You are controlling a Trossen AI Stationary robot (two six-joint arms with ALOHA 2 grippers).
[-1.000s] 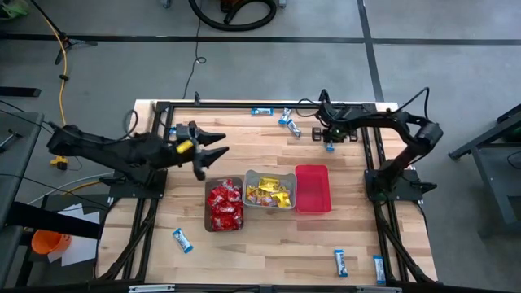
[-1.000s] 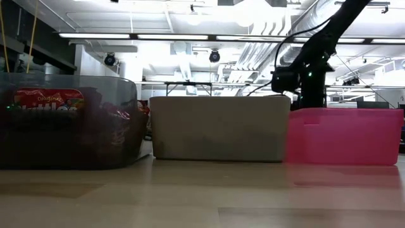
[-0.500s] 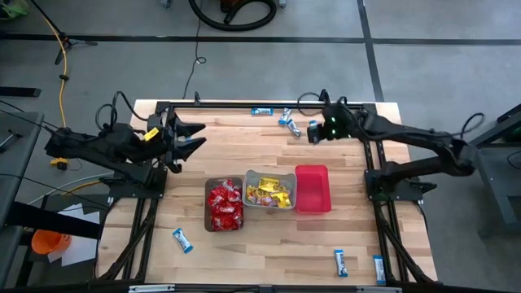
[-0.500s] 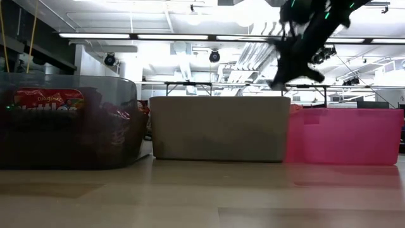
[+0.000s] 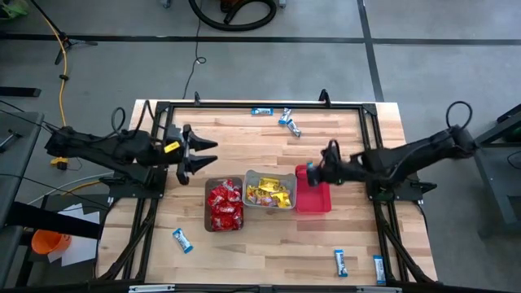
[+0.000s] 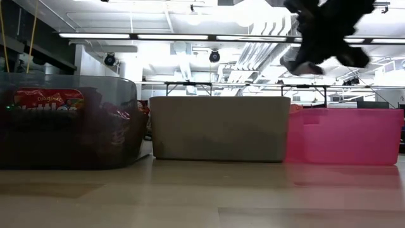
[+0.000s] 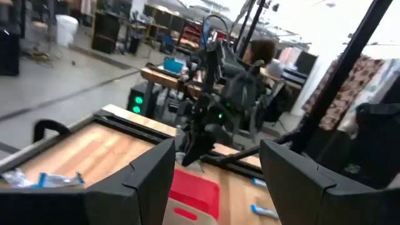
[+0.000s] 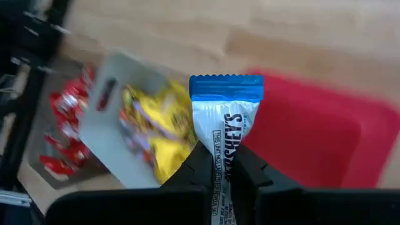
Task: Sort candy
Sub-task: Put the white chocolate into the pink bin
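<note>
Over the table (image 5: 269, 146), your right end effector (image 5: 312, 172), clamped on a blue-and-white bar (image 8: 224, 125), needs releasing into the pink bin (image 5: 313, 199).

Grey concrete floor (image 5: 269, 61) (dark seams), white pipes overhead (image 6: 253, 60).

I'm seeing two matte black, angular arms. The left arm (image 5: 106, 148) is wearing a yellow tag by its wrist at about three o'clock, and black cables are looping off both. The right arm (image 5: 407, 157) is showing green indicator lights.
</note>
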